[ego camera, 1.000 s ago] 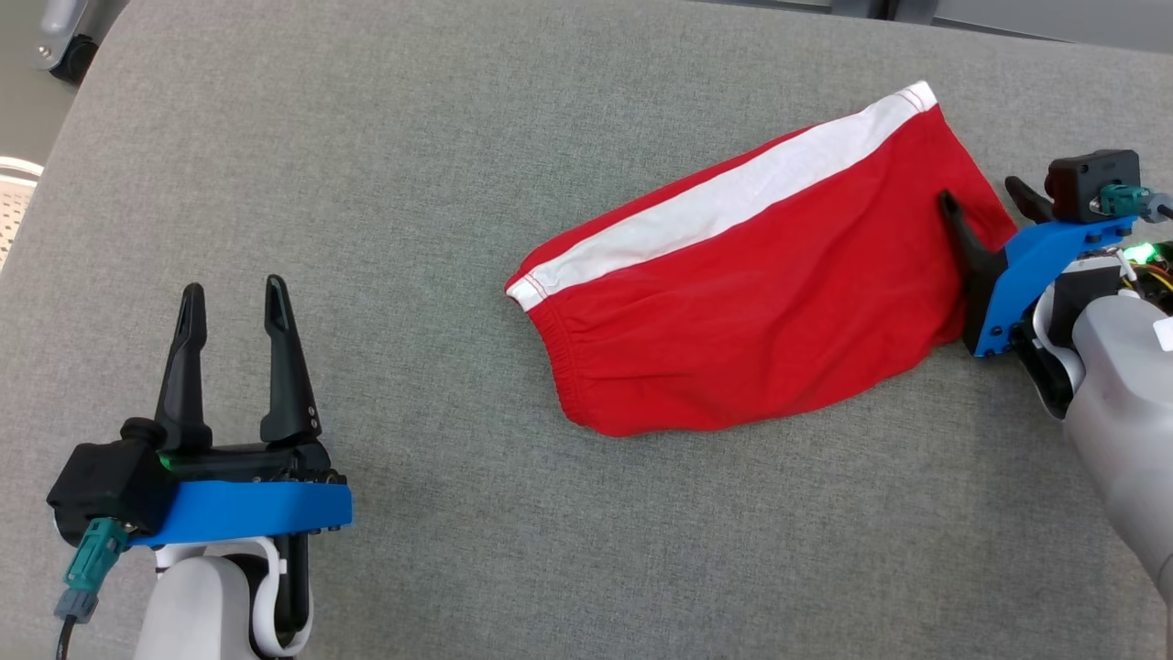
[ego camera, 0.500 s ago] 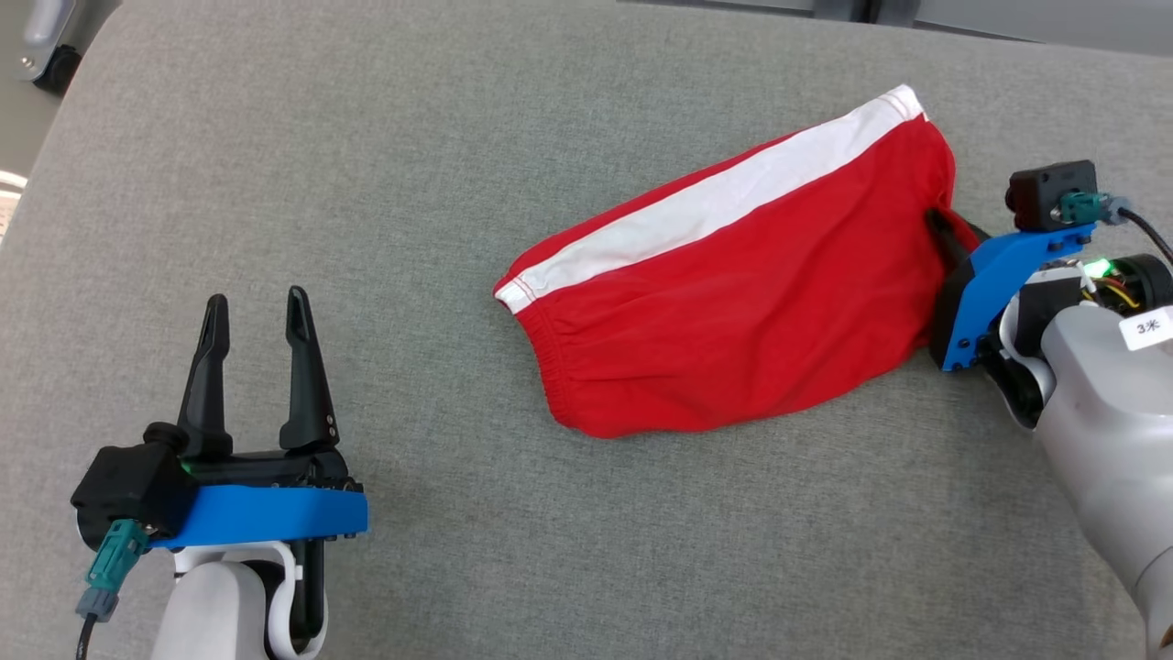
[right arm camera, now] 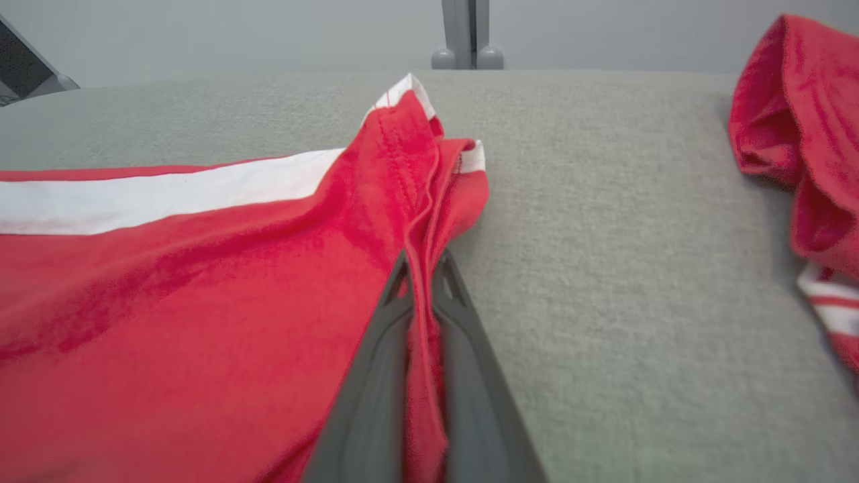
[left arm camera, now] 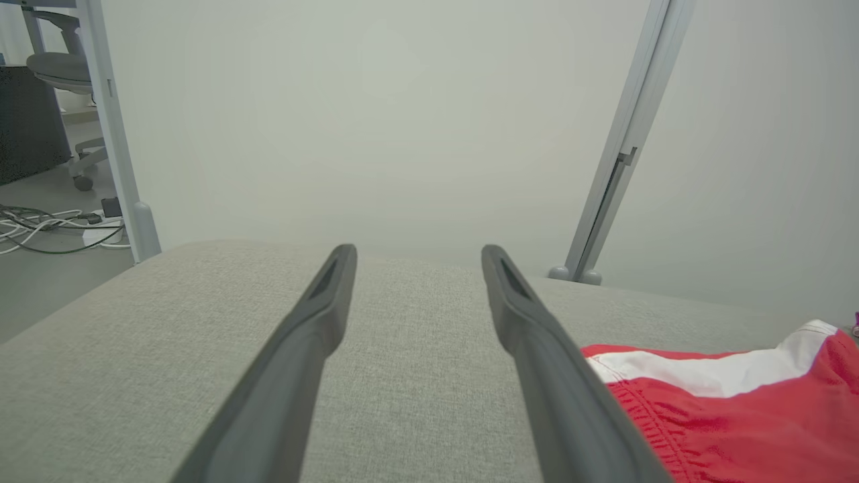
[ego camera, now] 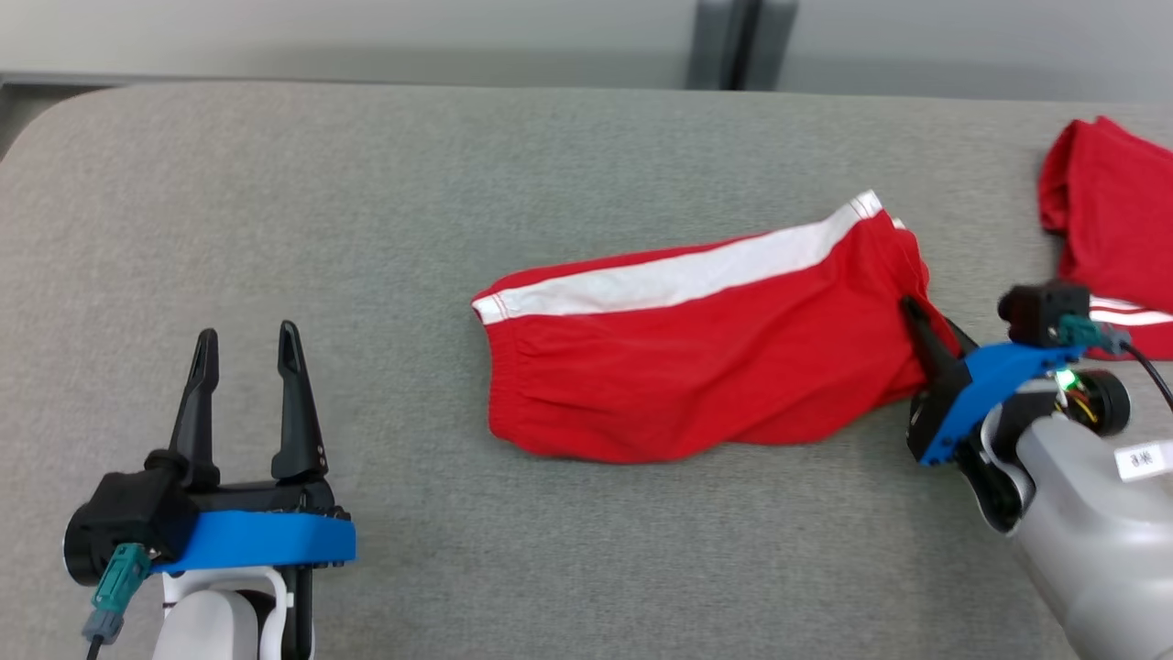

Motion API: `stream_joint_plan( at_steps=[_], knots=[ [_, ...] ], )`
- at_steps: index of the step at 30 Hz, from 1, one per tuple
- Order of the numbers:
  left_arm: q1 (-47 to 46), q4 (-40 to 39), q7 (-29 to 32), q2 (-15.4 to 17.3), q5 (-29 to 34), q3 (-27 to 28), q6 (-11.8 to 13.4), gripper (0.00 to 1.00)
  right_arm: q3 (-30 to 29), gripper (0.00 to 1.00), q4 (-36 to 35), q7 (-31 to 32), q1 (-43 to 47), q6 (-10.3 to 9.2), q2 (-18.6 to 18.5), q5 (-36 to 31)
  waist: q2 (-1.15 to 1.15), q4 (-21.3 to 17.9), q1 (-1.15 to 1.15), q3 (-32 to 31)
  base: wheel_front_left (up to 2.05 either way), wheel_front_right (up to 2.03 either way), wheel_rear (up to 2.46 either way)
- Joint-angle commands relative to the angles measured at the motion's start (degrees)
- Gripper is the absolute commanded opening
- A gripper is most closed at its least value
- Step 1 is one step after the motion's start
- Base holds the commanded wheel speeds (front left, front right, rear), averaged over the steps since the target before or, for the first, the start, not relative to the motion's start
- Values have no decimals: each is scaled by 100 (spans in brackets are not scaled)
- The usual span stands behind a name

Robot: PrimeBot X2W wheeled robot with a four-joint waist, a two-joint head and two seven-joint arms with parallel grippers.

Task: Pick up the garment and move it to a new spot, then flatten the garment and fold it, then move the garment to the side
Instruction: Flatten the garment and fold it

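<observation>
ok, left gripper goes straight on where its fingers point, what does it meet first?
Nothing close: the left gripper points over bare grey surface toward its far edge. The red garment lies off to its right. Depth unclear.

Head: high, looking forward-down over grey fabric surface (ego camera: 367, 229) | left wrist: low, skimming it toward pale wall (left arm camera: 402, 100) | right wrist: close on red white-striped garment (right arm camera: 168, 268) | all three share that garment

Two garments lying here: striped garment (ego camera: 687, 367) centre, second garment (ego camera: 1109, 211) far right. Two grippers showing: left gripper (ego camera: 247, 332), right gripper (ego camera: 926, 316).
</observation>
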Motion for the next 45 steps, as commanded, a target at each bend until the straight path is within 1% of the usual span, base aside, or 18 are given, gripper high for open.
stream_joint_plan(
  at_steps=[1,6,11,13,18,21,23,25,30,37,45],
  knots=[
    [72,-5,-25,-4,38,32,-37,100,-30,0,-71,-47,191,0,-79,70,0,-191,0,-167,0,0,0],
    [152,-28,-25,-2,129,95,-49,100,-280,0,-374,-87,737,0,-334,341,0,-376,0,-235,0,0,0],
    [158,-71,-25,-2,160,143,-56,100,-624,0,-602,-86,1090,0,-537,328,0,-434,0,-219,0,0,0],
    [181,-97,-25,-3,161,162,-53,100,-709,0,-656,-87,1143,0,-540,265,0,-454,0,-215,0,0,0],
    [180,-60,-25,-2,192,166,-55,100,-922,0,-869,-88,1121,0,-385,107,0,-456,0,-259,0,0,0],
    [178,-40,-25,-4,168,134,-56,100,-1030,0,-1095,-88,1069,0,-366,-163,0,-426,0,-321,0,0,0],
    [191,-43,-25,-4,163,139,-56,100,-1068,0,-1183,-87,1065,0,-308,-236,0,-429,0,-338,0,0,0],
    [234,-54,-25,-2,155,133,-57,100,-1140,0,-1518,-87,1074,0,-152,-450,0,-419,0,-377,0,0,0],
    [252,-71,-25,-3,126,138,-57,100,-1170,0,-2068,-87,1143,0,128,-663,0,-384,0,-420,0,0,0],
    [291,-74,-25,-4,90,101,-58,100,-818,0,-2629,-20,1208,0,529,-842,0,-300,0,-471,0,0,0],
    [283,-103,-25,-3,48,40,-58,100,-533,0,-2925,182,1343,0,894,-840,0,-166,0,-428,0,0,0]
  ],
)
